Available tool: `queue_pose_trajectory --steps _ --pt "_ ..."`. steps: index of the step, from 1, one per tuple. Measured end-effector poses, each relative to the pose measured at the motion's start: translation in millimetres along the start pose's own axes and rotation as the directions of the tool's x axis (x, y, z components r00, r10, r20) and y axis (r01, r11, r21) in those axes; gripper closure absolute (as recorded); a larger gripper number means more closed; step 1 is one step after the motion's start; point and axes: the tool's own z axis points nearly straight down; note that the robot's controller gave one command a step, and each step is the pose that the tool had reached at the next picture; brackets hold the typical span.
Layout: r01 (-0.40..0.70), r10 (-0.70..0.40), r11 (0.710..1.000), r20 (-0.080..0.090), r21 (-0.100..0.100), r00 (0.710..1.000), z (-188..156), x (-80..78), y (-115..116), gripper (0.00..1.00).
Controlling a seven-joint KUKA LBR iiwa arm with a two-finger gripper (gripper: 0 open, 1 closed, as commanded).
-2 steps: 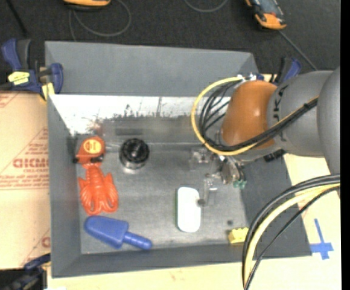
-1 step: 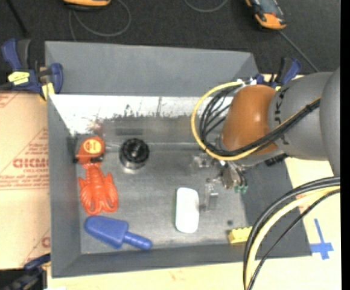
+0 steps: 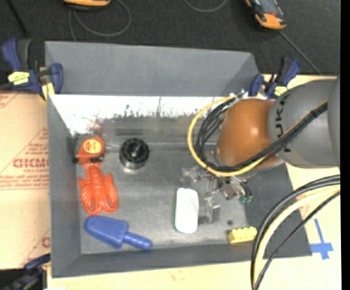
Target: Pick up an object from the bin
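My gripper (image 3: 211, 199) hangs low over the right half of the bin, under the orange wrist cover. Just to its left, and close against it, a white oblong soap-like block (image 3: 186, 210) lies flat on the bin floor. A small yellow toy brick (image 3: 242, 235) lies below and right of the gripper, near the bin's front right corner. Nothing shows between the gripper's parts.
On the left side lie an orange tape measure (image 3: 91, 148), a round black and silver knob-like thing (image 3: 133, 152), an orange toy lobster (image 3: 98, 191) and a blue scoop-shaped toy (image 3: 115, 233). Yellow and black cables loop round the wrist.
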Motion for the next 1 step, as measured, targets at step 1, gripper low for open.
queue_pose_trajectory --steps 1 --pt "0.043 -0.043 0.999 -0.002 0.0 0.999 6.8 -7.3 13.6 0.0"
